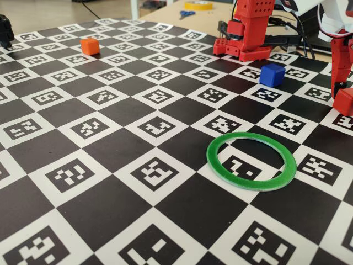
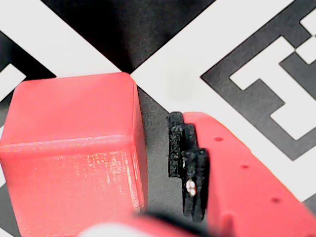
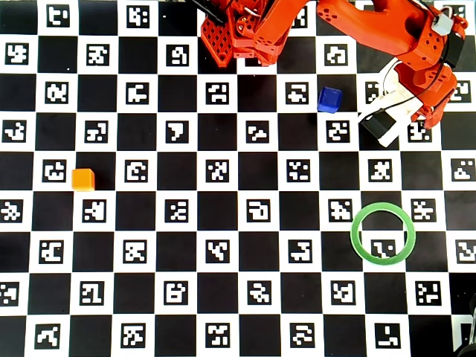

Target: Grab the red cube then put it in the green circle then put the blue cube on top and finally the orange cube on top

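The red cube [image 1: 345, 102] sits on the board at the far right edge of the fixed view. It fills the left of the wrist view [image 2: 74, 148]. My gripper [image 1: 342, 95] is down around it and open. One red finger with a black pad [image 2: 190, 163] stands to the cube's right with a narrow gap; the other finger is out of view. The green circle [image 1: 215, 160] lies flat and empty in front. The blue cube [image 1: 272, 75] sits behind it, and the orange cube [image 1: 90, 46] at the far left. In the overhead view the arm [image 3: 416, 67] hides the red cube.
The board is a black-and-white checker of printed markers [image 1: 154, 171]. The arm's red base [image 1: 248, 33] stands at the back. Scissors [image 1: 186, 14] and a tape roll [image 1: 197, 5] lie on the table beyond the board.
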### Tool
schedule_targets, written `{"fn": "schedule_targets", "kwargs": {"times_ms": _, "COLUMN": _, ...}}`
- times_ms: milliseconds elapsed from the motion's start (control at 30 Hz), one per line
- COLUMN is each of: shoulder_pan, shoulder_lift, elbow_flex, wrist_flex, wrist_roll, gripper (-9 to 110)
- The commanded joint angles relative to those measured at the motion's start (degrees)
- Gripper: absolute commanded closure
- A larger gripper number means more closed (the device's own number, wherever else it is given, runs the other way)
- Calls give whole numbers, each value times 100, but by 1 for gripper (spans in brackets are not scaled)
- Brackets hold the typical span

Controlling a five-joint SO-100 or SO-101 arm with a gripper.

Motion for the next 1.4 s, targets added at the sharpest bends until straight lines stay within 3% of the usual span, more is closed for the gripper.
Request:
{"fn": "schedule_targets", "kwargs": {"times_ms": 0, "shoulder_pan": 9, "shoulder_lift": 132, "elbow_flex": -229, "wrist_flex": -53, "wrist_roll": 97, "gripper": 80}}
{"fn": "schedule_targets", "kwargs": {"times_ms": 300, "shoulder_pan": 9, "shoulder_lift": 44, "elbow_flex": -360, "wrist_flex": 18, "wrist_roll": -9, "gripper": 88}}
{"fn": "schedule_targets", "kwargs": {"times_ms": 967, "shoulder_pan": 35, "shoulder_lift": 923, "elbow_flex": -642, "wrist_flex": 923, "wrist_roll": 9, "gripper": 90}}
{"fn": "schedule_targets", "kwargs": {"times_ms": 1367, "shoulder_pan": 826, "shoulder_lift": 1608, "elbow_flex": -1125, "wrist_flex": 1819, "wrist_roll": -246, "gripper": 91}}
